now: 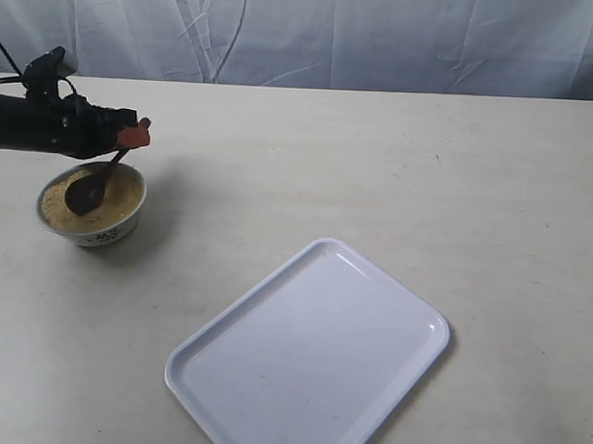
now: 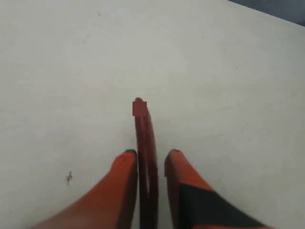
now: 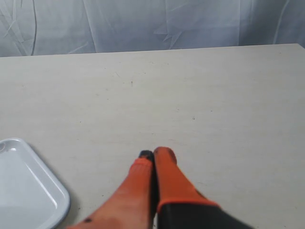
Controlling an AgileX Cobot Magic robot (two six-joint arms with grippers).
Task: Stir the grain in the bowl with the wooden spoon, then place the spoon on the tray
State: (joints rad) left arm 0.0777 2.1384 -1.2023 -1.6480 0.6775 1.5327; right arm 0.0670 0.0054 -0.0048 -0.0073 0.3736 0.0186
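My left gripper [image 1: 136, 136] was opening around the wooden spoon [image 1: 95, 184], its scoop in the grain [image 1: 122, 196] in the bowl [image 1: 72, 232] at frame left. My right gripper [image 3: 155, 153] sat closed, empty.

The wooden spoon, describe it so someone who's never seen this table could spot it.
On the pale table, look left of the big white tray to the small white bowl of tan grain. The wooden spoon is the dark reddish-brown piece leaning out of it, scoop in the grain, its slim handle loose in the orange-fingered left gripper; nothing else is dark wood.
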